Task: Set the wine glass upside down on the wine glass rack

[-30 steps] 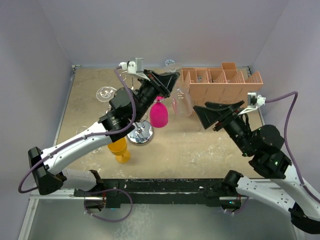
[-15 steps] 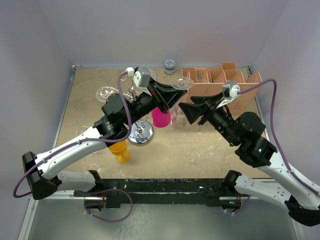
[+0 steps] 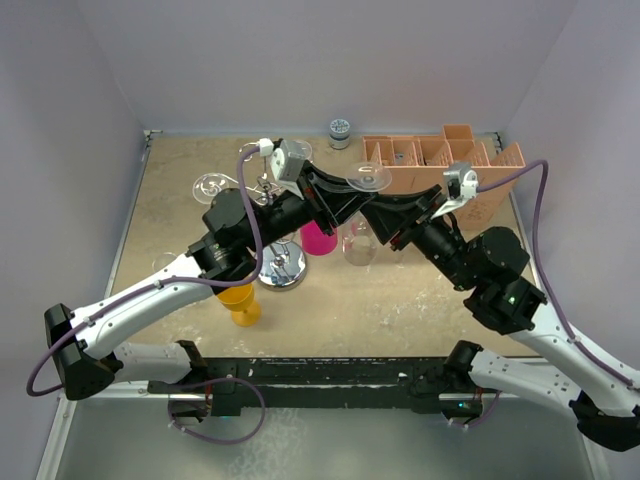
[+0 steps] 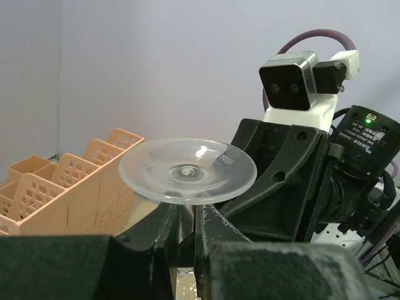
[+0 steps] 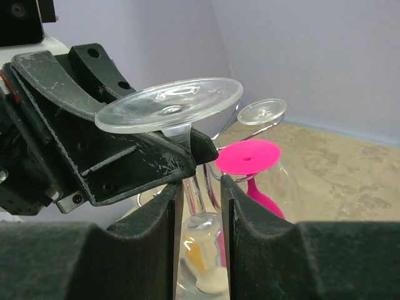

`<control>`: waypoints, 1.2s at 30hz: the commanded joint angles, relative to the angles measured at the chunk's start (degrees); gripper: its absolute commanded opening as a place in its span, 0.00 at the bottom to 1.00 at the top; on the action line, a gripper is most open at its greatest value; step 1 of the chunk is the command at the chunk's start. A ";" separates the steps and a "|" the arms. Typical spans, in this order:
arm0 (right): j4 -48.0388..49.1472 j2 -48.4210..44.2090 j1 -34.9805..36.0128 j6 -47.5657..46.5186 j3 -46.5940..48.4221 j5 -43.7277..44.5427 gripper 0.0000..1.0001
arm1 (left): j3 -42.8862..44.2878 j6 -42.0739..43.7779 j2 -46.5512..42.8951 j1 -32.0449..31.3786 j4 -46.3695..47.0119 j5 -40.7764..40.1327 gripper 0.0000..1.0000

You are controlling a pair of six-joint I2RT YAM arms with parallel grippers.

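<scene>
Left gripper (image 4: 186,220) clamps wine glass (image 4: 187,170) stem under foot; right gripper (image 5: 200,195) narrow around stem, contact unclear. Secure before releasing left.

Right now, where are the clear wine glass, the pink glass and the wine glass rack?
clear wine glass (image 4: 187,170), left wrist view, on its round foot, which faces up.
pink glass (image 5: 249,156), right wrist view, on its flat foot.
wine glass rack (image 3: 281,267), top view, on its mirrored round base.
</scene>
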 commanded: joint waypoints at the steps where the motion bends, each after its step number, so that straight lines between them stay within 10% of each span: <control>1: 4.22 0.55 0.04 -1.03 -0.06 -1.31 0.31 | 0.76 -1.99 -2.15 -0.25 7.18 4.73 0.00; 7: 3.02 1.20 0.04 -1.20 0.05 -3.64 0.31 | 1.14 -2.79 -1.99 -0.28 7.76 6.38 0.00; 12: 3.34 0.83 0.04 -1.89 -0.39 -3.18 0.00 | 0.88 -4.42 -2.13 -0.23 8.16 6.32 0.03; 20: 8.81 -2.82 0.04 -7.64 -3.10 0.95 0.00 | -0.17 -6.90 -3.79 -0.26 3.83 2.87 0.45; 36: 16.57 -6.06 0.04 -27.01 -7.75 13.19 0.00 | -1.09 -41.79 -4.07 -0.36 2.51 -17.47 0.49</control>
